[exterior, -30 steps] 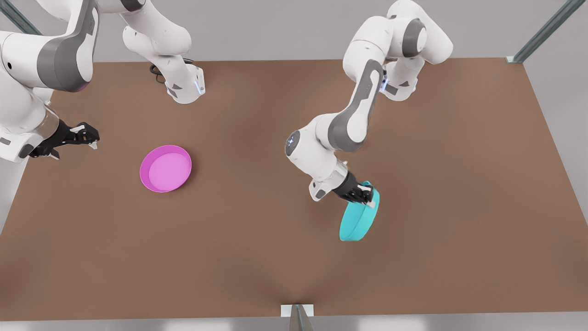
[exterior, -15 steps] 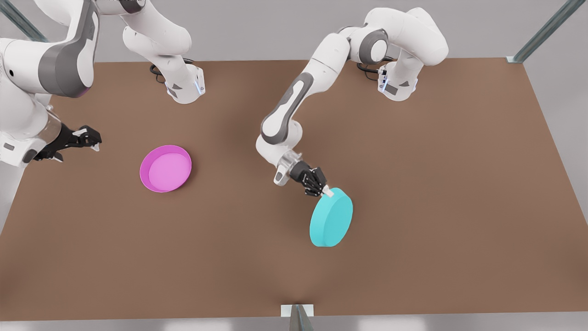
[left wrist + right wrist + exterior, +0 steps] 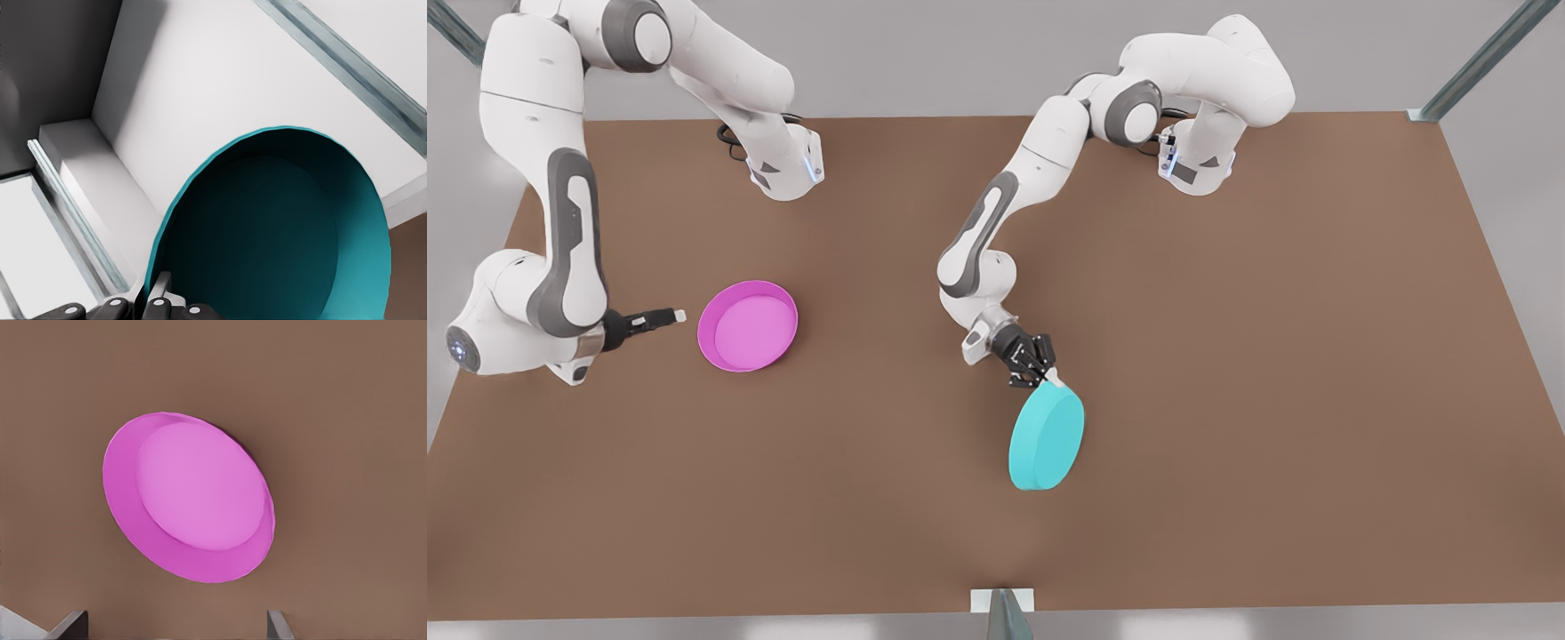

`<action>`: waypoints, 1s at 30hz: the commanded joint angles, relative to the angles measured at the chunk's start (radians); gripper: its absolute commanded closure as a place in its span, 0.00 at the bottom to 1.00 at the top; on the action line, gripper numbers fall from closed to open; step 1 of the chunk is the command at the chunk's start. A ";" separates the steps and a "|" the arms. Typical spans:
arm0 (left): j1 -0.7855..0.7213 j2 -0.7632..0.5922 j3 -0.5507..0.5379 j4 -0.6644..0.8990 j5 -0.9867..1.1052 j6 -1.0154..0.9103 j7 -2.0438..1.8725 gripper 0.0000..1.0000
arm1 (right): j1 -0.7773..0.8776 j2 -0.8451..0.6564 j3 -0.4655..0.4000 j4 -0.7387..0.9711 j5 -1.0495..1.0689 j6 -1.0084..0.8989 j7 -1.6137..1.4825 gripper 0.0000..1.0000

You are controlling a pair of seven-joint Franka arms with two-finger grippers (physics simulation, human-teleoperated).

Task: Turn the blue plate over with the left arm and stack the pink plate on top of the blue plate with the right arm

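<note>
On a brown desk (image 3: pixel 1316 356), the left gripper (image 3: pixel 1040 372) clamps the tilted blue plate (image 3: pixel 1047 437) by its rim; the right gripper (image 3: pixel 660 317), apparently parted, faces the pink plate (image 3: pixel 748 326).

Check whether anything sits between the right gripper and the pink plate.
Nothing visible does. The right gripper hangs just off the pink plate, with only bare table between them. The left gripper holds the blue plate far aside.

table (image 3: pixel 1316 356) — brown, matte | walls — pale grey | frame (image 3: pixel 1476 62) — metal struts at corners
</note>
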 commanded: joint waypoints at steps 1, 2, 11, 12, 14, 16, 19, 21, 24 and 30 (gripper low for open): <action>-0.001 0.008 -0.001 0.004 0.003 -0.003 -0.500 0.79 | -0.012 -0.052 0.000 -0.126 0.053 0.320 -0.012 0.00; -0.001 0.008 -0.001 0.005 0.003 -0.003 -0.502 0.79 | -0.015 -0.084 0.002 -0.187 0.059 0.389 -0.019 0.00; -0.061 0.002 -0.005 0.024 0.003 -0.024 -0.455 0.00 | -0.116 -0.212 -0.001 -0.517 0.110 0.753 -0.004 0.00; -0.073 -0.011 -0.078 0.034 -0.006 -0.056 -0.451 0.00 | -0.114 -0.212 -0.001 -0.545 0.110 0.765 0.031 0.00; -0.073 -0.035 -0.177 0.088 -0.078 -0.116 -0.439 0.00 | -0.101 -0.199 0.000 -0.571 0.110 0.776 0.116 0.00; -0.073 -0.081 -0.287 0.232 -0.230 -0.159 -0.433 0.00 | -0.097 -0.186 0.002 -0.583 0.113 0.772 0.157 0.00; 0.063 -0.527 -0.297 0.275 -0.955 -0.269 0.183 0.00 | -0.094 -0.161 0.005 -0.609 0.164 0.773 0.174 0.00; 0.349 -0.748 -0.294 0.277 -1.236 -0.573 0.673 0.00 | -0.094 -0.140 0.005 -0.604 0.187 0.773 0.176 0.00; 0.766 -0.795 -0.289 0.277 -1.299 -0.670 1.204 0.00 | -0.088 -0.070 0.023 -0.594 0.222 0.775 0.176 0.00; 1.073 -1.011 -0.301 -0.031 -1.365 -0.325 1.374 0.00 | -0.064 -0.032 0.025 -0.577 0.257 0.787 0.172 0.00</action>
